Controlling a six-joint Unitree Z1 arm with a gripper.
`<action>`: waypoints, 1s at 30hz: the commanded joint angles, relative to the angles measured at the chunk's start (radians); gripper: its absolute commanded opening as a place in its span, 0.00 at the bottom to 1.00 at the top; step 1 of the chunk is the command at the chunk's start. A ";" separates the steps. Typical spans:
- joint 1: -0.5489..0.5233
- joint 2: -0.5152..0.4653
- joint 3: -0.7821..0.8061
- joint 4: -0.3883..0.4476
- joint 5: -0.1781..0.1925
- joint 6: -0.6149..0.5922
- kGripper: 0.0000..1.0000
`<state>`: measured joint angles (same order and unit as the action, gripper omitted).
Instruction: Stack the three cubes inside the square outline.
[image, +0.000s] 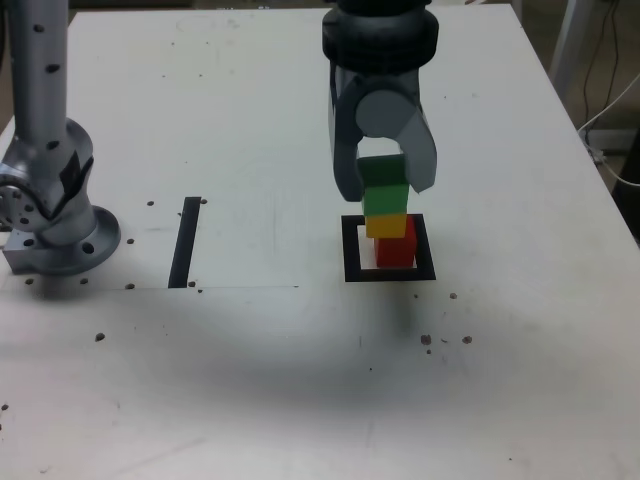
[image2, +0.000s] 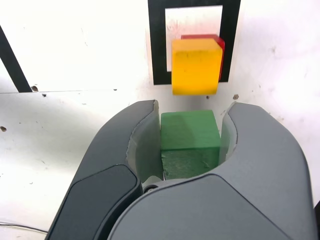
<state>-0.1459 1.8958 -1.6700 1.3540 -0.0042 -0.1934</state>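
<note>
Gripper (image: 384, 178) clamped on green cube (image: 383, 185), yellow cube (image: 387, 224) on red cube (image: 396, 246) just below jaws; off-centre release prob topples stack out of square outline (image: 352, 250).

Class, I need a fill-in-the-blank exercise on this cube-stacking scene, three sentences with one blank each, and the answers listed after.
1. The gripper is shut on the ____ cube.
2. The yellow cube sits on top of the ____ cube.
3. The red cube stands inside the black square ____ on the table.

Missing words: green; red; outline
</note>
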 joint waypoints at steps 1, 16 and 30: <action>0.008 0.004 0.000 0.000 0.004 0.002 0.14; 0.070 0.063 -0.017 -0.004 -0.006 0.066 0.17; 0.101 0.071 -0.020 -0.002 -0.001 0.085 0.25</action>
<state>-0.0485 1.9621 -1.6929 1.3508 -0.0044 -0.1107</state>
